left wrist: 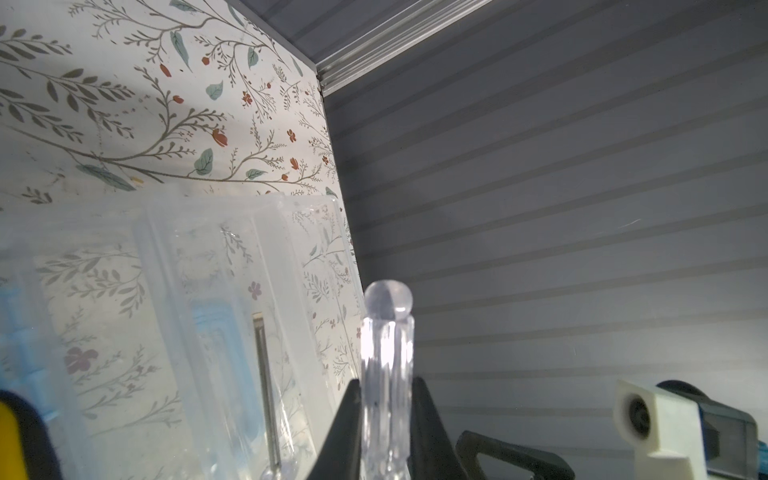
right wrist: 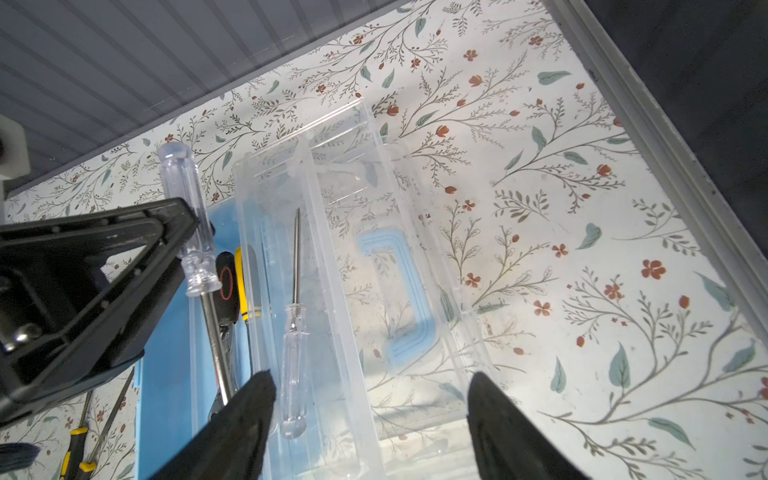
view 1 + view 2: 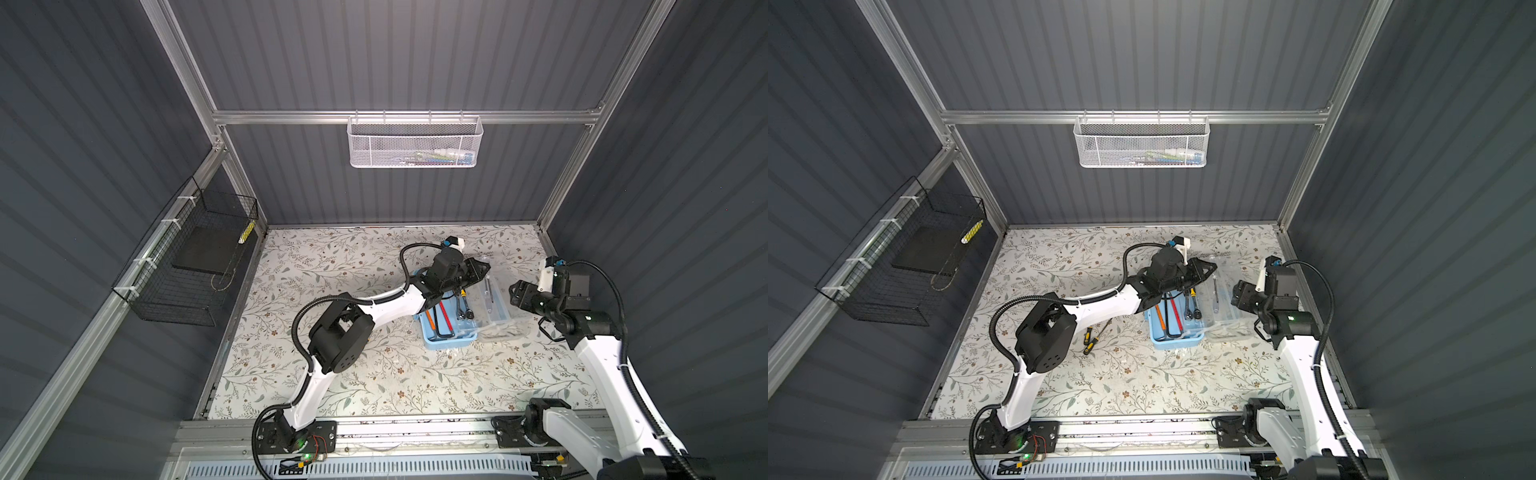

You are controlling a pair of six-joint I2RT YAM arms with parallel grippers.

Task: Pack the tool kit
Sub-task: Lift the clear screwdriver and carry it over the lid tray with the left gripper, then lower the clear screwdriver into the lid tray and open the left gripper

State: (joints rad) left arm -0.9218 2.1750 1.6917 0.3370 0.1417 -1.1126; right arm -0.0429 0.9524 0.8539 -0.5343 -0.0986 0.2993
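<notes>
Left gripper [image 1: 386,390] clenches a clear-handled screwdriver [image 1: 387,332] above the light blue box [image 3: 448,340] — nearer the tabletop's [image 3: 332,374] far edge; right gripper [image 2: 372,382] spread wide, empty, by the clear lid [image 2: 374,166].

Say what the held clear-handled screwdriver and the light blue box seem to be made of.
Clear fluted screwdriver handle: probably hard transparent plastic, glossy; the background shows through. Its grey shaft: likely bare metal, with a bright sheen. Light blue rectangular box: apparently opaque moulded plastic, smooth and evenly coloured.
</notes>
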